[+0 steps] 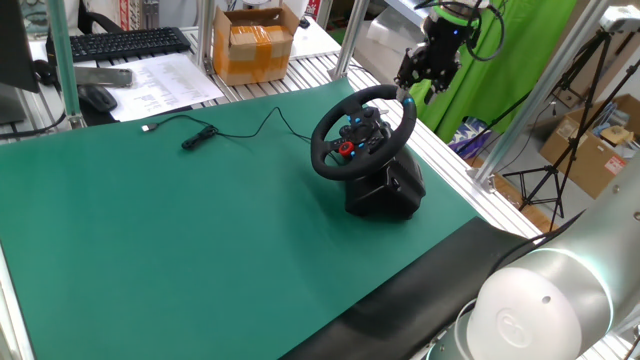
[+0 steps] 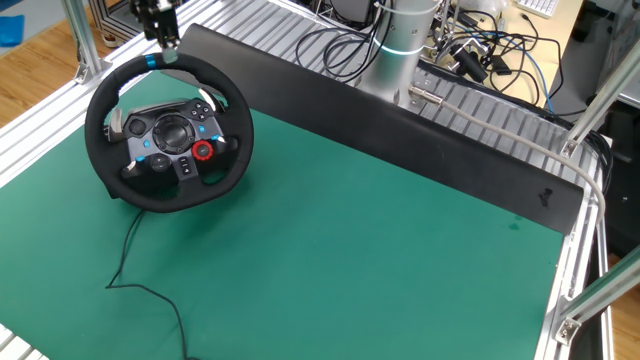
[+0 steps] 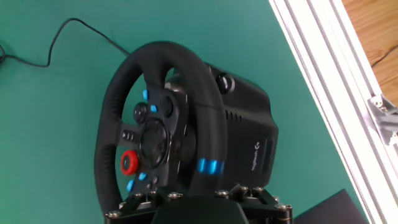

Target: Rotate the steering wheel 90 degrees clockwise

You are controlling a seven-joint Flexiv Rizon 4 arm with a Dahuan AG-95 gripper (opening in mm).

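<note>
The steering wheel [image 1: 326, 152] is black with a thick rim, a red round button and blue accents, and stands on a black boxy base [image 1: 388, 190] at the right of the green mat. It also shows in the other fixed view [image 2: 103, 158] and in the hand view [image 3: 113, 106]. The blue mark on its rim [image 2: 150, 62] sits at the top. My gripper [image 1: 408, 88] hovers right at the top of the rim by that mark, jaws apart and empty. It shows above the rim in the other fixed view [image 2: 163, 40]. In the hand view only its body [image 3: 198, 198] shows at the bottom edge.
The wheel's black cable [image 1: 240, 132] runs left across the green mat [image 1: 150, 230]. Aluminium frame rails [image 3: 323, 81] run close behind the wheel's base. A cardboard box [image 1: 255, 45] and a keyboard [image 1: 125, 42] lie beyond the mat. The arm's base [image 2: 405, 40] stands behind a black panel.
</note>
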